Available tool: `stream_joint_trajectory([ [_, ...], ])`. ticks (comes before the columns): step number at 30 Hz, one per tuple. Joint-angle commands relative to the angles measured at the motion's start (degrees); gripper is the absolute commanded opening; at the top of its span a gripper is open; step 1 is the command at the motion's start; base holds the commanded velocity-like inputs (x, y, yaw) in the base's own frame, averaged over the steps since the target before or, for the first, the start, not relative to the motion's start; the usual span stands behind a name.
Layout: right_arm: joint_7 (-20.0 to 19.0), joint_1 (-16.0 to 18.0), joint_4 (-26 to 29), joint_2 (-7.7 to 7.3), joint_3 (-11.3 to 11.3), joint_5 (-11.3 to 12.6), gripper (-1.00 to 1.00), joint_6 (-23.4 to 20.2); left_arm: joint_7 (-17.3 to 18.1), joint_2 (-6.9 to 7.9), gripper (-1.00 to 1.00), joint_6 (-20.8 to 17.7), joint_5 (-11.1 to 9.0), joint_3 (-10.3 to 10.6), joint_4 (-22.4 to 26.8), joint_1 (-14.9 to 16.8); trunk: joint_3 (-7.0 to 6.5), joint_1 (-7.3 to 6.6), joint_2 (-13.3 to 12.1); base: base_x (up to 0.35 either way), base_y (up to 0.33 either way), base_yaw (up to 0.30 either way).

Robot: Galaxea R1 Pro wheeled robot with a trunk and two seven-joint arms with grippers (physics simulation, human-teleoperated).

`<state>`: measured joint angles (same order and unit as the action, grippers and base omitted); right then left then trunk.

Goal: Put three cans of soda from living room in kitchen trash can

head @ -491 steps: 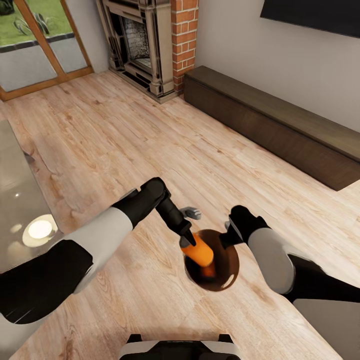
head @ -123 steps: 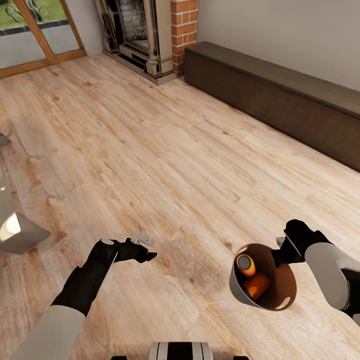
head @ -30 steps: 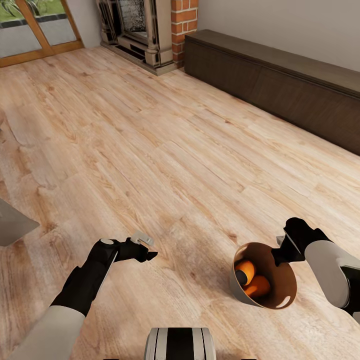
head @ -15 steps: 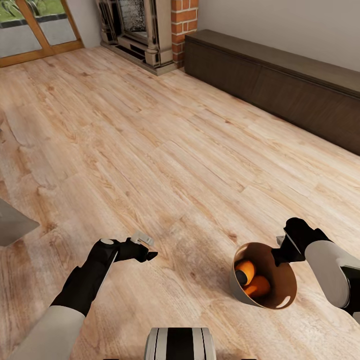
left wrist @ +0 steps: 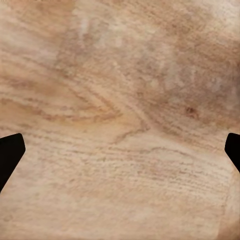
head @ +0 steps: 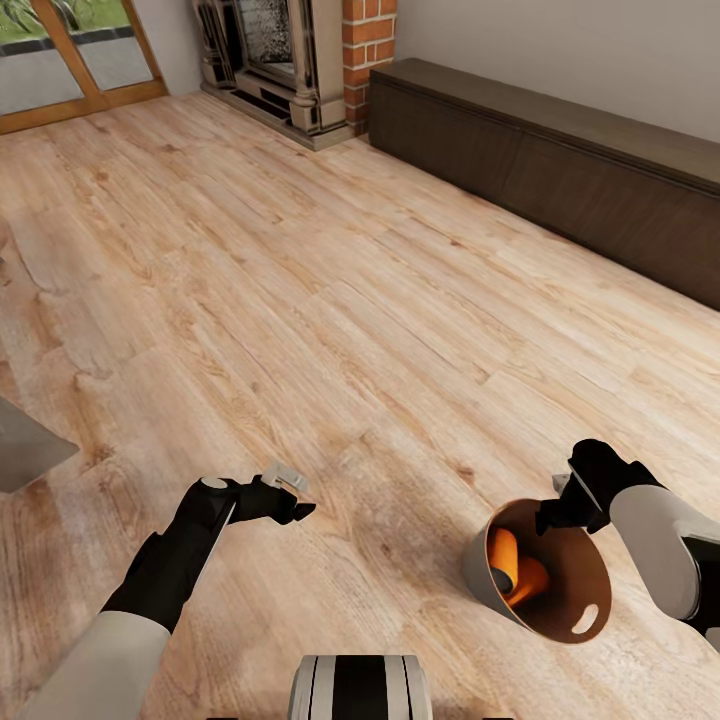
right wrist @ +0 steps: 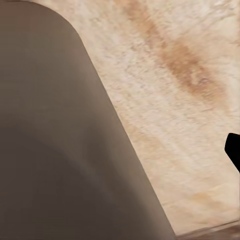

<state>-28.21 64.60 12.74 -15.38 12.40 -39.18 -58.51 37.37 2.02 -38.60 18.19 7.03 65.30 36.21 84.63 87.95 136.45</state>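
Note:
In the head view my right gripper (head: 562, 503) is shut on the far rim of the tash can (head: 482, 568), a grey bin with a glossy brown inside, held tilted just above the wood floor. Two orange cans of soda (head: 506, 556) lie inside it against the low side; a third cannot be made out. The right wrist view looks down the bin's grey wall (right wrist: 60, 150), with one black fingertip (right wrist: 234, 148) at the edge. My left gripper (head: 291, 489) hangs open and empty over bare floor, its fingertips (left wrist: 9, 152) wide apart in the left wrist view.
A long dark low cabinet (head: 560, 170) runs along the far wall. The brick fireplace (head: 368, 40) and a glass door (head: 60, 50) stand at the back left. A corner of the glass coffee table (head: 25, 450) pokes in at the left. My base (head: 360, 690) is at the bottom.
The bin has tipped further over and shifted slightly right, and the cans inside have slid to a new position. My left arm has not moved.

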Motion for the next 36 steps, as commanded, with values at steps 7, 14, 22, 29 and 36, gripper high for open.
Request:
stream_joint_trajectory([
  [7, 0.1, 0.0, 0.0, 0.00, 0.0, -0.2, 1.00, 0.2, 0.0, 0.00, 1.00, 0.0, 0.0, 0.0, 0.0, 0.0, 0.00, 0.00, 0.0, 0.000, 0.000, 0.000],
  [14, 0.0, 0.0, 0.0, 0.04, -0.1, -0.2, 1.00, 0.2, -0.1, 0.00, 1.00, 0.0, 0.0, 0.0, -0.1, 0.0, -0.36, -0.44, -0.8, 0.000, 0.000, 0.000],
  [22, 0.1, 0.0, 0.0, 0.08, 0.0, -0.2, 1.00, 0.2, -0.3, 0.00, 1.00, -0.3, 0.3, 0.0, -0.4, 0.0, -1.79, -2.19, -4.0, 0.000, 0.000, 0.000],
  [29, 0.2, 0.0, -0.1, 0.09, 0.0, -0.2, 1.00, 0.2, -0.4, 0.00, 1.00, -0.3, 0.5, 0.0, -0.5, 0.0, -3.05, -3.73, -6.8, 0.000, 0.000, 0.000],
  [36, 0.3, 0.0, -0.4, 0.09, 0.1, -0.2, 1.00, 0.2, -0.4, 0.00, 1.00, -0.4, 0.4, 0.0, -0.5, 0.0, -4.31, -5.27, -9.6, 0.000, 0.000, 0.000],
])
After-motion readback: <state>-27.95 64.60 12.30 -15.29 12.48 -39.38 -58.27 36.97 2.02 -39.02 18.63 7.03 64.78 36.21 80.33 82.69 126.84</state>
